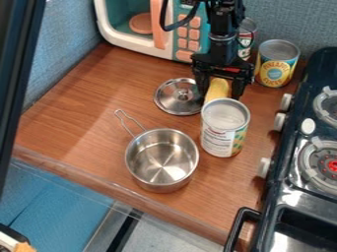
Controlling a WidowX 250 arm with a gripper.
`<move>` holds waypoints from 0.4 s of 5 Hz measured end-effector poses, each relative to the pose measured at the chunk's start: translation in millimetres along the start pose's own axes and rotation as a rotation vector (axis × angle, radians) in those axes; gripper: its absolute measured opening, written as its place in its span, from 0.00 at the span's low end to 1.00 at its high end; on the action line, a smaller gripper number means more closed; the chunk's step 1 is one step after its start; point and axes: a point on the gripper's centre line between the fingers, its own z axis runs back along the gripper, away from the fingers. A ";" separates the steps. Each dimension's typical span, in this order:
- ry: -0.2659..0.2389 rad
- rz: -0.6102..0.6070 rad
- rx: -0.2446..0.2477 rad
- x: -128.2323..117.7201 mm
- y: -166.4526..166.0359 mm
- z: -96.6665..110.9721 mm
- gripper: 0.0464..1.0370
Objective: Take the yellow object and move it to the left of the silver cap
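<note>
The black gripper point(221, 93) hangs at the upper centre, pointing down, its fingers spread on either side of the yellow object point(217, 89). That object lies just behind a tall can, which hides its near end. To its left, a silver cap point(179, 96), a round pot lid with a knob, rests flat on the wooden counter.
In front of the yellow object stands a tall can point(223, 129). A steel saucepan point(162, 158) sits nearer the front. Two more cans, one a pineapple can point(276, 65), are behind right. A toy microwave point(158, 29) stands at the back, a black stove point(309, 147) at the right.
</note>
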 end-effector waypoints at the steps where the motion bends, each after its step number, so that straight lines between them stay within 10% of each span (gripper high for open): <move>1: 0.009 0.003 -0.014 -4.2 -3.0 -4.7 0.90; 2: 0.005 -0.033 -0.019 -3.5 -12.3 -4.7 0.64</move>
